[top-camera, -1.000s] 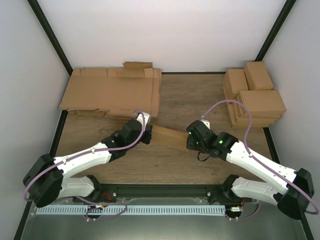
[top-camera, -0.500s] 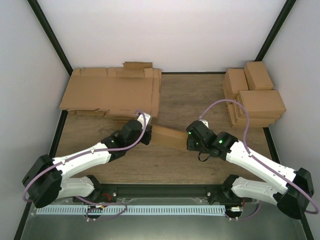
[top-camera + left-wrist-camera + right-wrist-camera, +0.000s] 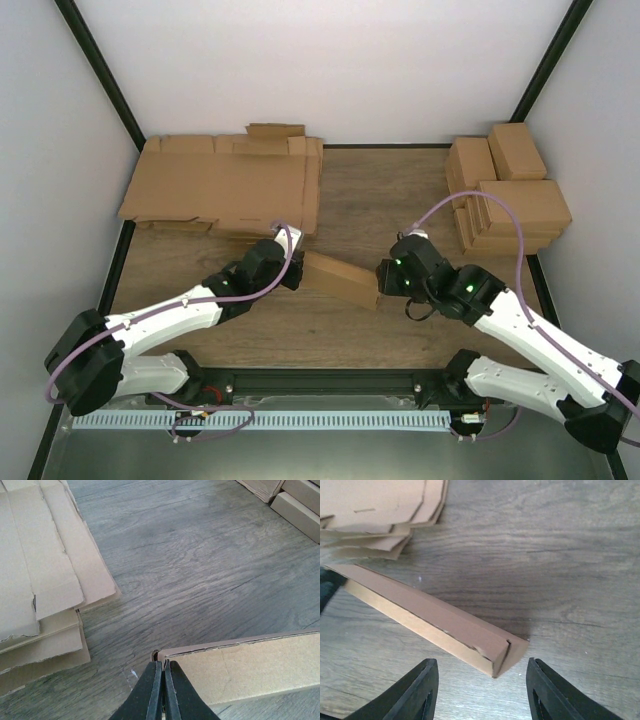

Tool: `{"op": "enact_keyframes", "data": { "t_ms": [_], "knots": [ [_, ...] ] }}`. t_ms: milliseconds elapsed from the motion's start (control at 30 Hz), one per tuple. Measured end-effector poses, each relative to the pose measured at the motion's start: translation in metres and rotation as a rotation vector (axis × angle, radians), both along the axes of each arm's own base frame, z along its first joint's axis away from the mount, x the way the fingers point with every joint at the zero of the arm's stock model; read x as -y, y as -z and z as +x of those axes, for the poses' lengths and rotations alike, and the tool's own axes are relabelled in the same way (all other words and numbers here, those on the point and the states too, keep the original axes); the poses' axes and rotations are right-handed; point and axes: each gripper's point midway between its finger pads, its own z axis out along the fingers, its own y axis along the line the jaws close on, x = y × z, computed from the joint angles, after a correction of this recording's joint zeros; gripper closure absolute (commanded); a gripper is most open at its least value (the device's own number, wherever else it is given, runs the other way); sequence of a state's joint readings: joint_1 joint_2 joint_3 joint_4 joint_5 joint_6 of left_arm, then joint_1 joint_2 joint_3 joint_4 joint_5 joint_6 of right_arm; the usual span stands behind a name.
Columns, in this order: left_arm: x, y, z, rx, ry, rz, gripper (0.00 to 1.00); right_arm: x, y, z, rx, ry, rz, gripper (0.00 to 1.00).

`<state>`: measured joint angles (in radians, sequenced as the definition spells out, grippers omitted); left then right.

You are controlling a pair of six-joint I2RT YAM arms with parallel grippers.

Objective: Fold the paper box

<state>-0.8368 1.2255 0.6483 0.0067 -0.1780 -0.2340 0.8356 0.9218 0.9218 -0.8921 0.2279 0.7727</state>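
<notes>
The paper box (image 3: pixel 340 278) is a folded, closed, long brown cardboard piece in the middle of the table, slanting from upper left to lower right. My left gripper (image 3: pixel 296 268) is shut on a thin cardboard edge at its left end; in the left wrist view the black fingers (image 3: pixel 156 690) pinch that edge of the box (image 3: pixel 250 665). My right gripper (image 3: pixel 385 283) is open just off the box's right end. In the right wrist view the box end (image 3: pixel 495 652) lies between and slightly ahead of the spread fingers (image 3: pixel 422 685), touching neither.
A pile of flat brown cardboard sheets (image 3: pixel 225 185) lies at the back left, close behind the left gripper, and shows as sheets (image 3: pixel 40 580) and sheets (image 3: pixel 380 510) in the wrist views. Stacked finished boxes (image 3: pixel 510 195) stand at the back right, against the side wall.
My right gripper has opened, let go of the box's right end and moved up. That end has shifted slightly. The left gripper keeps its grip.
</notes>
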Motion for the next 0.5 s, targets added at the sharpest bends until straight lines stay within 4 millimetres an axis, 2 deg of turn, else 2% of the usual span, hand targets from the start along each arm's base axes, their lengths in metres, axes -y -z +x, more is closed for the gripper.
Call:
{"op": "enact_keyframes", "data": {
  "t_ms": [133, 233, 367, 500],
  "knots": [
    [0.0, 0.0, 0.0, 0.0, 0.001, 0.0, 0.96, -0.004, -0.02, 0.004, 0.038, -0.012, 0.026, 0.51],
    [0.0, 0.0, 0.0, 0.0, 0.001, 0.0, 0.96, -0.007, -0.028, 0.01, 0.053, -0.026, 0.034, 0.56],
    [0.001, 0.0, -0.001, -0.002, 0.004, 0.004, 0.96, -0.013, -0.032, 0.02, 0.054, -0.046, 0.069, 0.68],
    [0.001, 0.0, -0.001, -0.003, 0.004, 0.007, 0.96, -0.017, -0.033, 0.032, 0.063, -0.05, 0.139, 0.69]
  ]
}}
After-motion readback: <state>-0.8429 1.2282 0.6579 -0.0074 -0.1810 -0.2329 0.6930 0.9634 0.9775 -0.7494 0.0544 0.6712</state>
